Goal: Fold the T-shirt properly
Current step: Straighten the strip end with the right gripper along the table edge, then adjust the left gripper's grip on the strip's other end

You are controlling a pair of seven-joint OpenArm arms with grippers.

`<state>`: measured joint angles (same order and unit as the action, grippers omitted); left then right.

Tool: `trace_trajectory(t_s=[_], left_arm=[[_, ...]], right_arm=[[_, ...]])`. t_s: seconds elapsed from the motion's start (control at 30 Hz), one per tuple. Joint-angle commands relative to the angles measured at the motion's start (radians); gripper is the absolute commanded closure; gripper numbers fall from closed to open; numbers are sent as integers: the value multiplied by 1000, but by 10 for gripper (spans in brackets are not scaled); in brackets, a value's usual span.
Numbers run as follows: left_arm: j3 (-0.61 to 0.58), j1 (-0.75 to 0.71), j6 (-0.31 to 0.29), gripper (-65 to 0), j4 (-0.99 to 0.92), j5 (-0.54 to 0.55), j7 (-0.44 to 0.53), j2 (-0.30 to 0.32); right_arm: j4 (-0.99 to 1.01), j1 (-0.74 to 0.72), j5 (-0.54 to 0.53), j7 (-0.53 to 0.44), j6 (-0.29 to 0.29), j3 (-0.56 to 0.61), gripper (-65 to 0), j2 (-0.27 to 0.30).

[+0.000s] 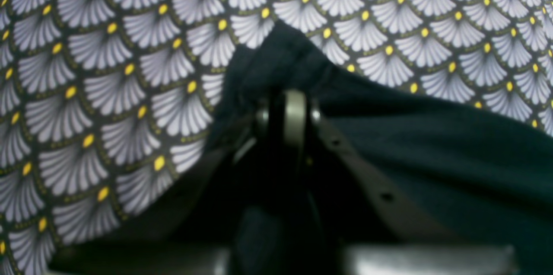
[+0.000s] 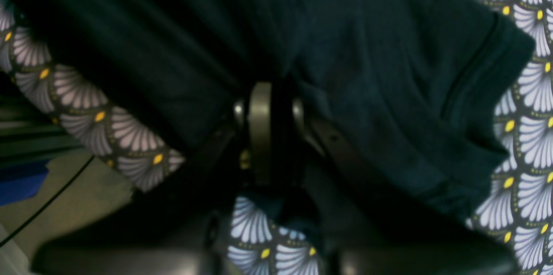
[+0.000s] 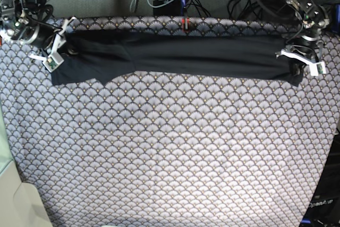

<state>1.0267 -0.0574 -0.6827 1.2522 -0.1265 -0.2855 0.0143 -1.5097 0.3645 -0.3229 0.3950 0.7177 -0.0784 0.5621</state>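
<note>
Left claw was clamped on one end of the shirt, right claw pinching the other end. Shirt lay stretched in a long band across the tabletop's far edge.

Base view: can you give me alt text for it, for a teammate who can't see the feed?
A dark T-shirt lies stretched in a long narrow band across the far edge of a scallop-patterned cloth. The left hand grips its end on the view's right, and the right hand is at its other end.
</note>
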Motion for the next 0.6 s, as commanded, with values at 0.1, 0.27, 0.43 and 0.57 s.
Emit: trace_trajectory(t_s=[0.1, 0.27, 0.43, 0.57], left_arm=[[11, -20, 57, -47, -1, -81, -93, 9], [11, -20, 57, -47, 1, -81, -93, 8], [11, -22, 56, -47, 62, -80, -100, -3], [11, -22, 56, -47, 126, -80, -102, -18]], right_arm=[[2, 11, 46, 49, -20, -11, -204, 19], [1, 12, 41, 49, -20, -65, -256, 16], [5, 11, 44, 49, -20, -73, -256, 16], [7, 11, 44, 49, -20, -68, -256, 13]])
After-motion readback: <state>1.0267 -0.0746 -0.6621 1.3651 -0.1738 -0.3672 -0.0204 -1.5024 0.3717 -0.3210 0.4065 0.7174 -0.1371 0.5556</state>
